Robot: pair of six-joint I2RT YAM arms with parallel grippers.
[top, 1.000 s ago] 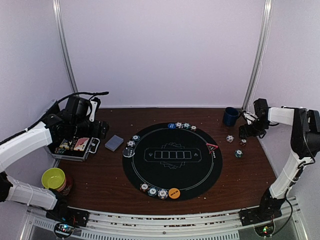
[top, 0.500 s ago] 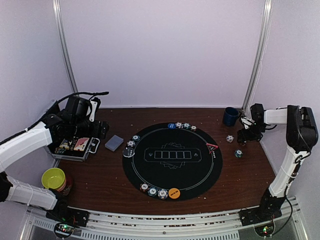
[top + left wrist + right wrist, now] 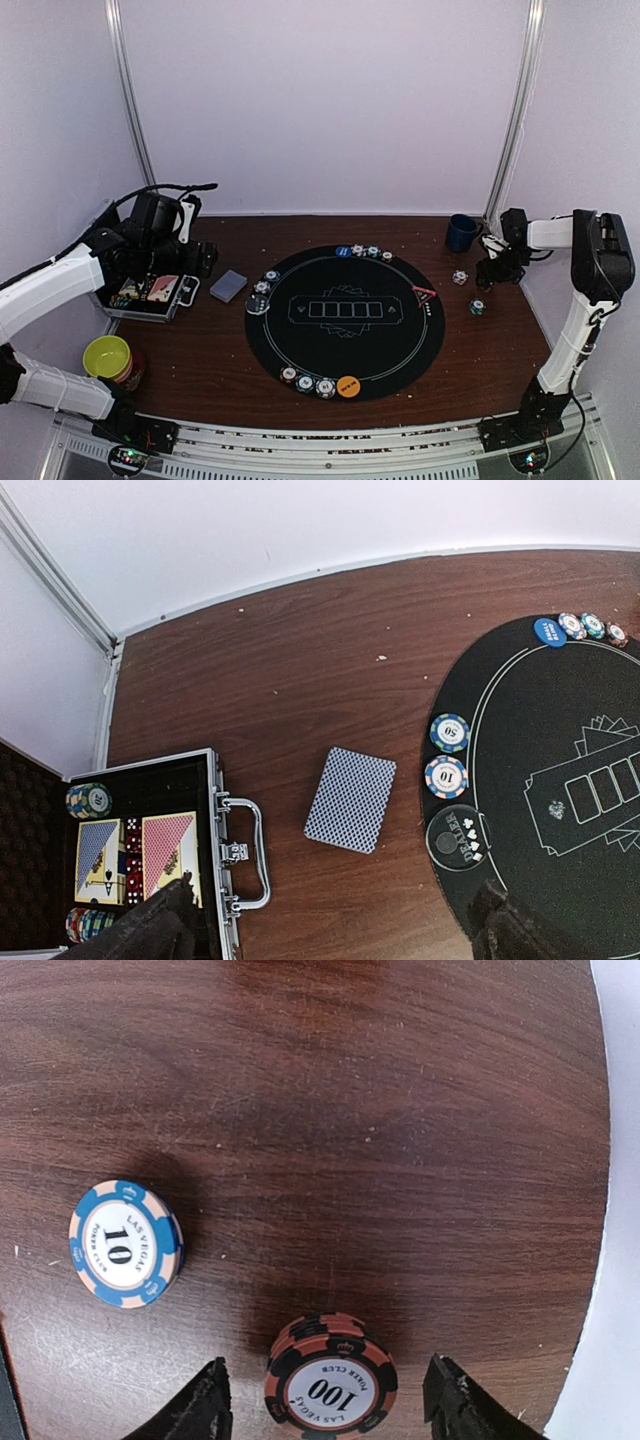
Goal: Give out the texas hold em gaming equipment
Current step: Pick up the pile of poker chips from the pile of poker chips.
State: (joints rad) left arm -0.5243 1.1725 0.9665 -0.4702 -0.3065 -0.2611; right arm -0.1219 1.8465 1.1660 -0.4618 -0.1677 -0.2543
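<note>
Poker chips sit along the edge of the round black mat, seen from above. My left gripper hangs over the open case. My right gripper is low near the right wall.

My left wrist camera shows my left fingers spread wide. The cards lie face down between case and mat.

My right wrist camera shows my right fingers apart, one on each side of a red-and-black chip, not touching it. A blue chip lies nearby.
</note>
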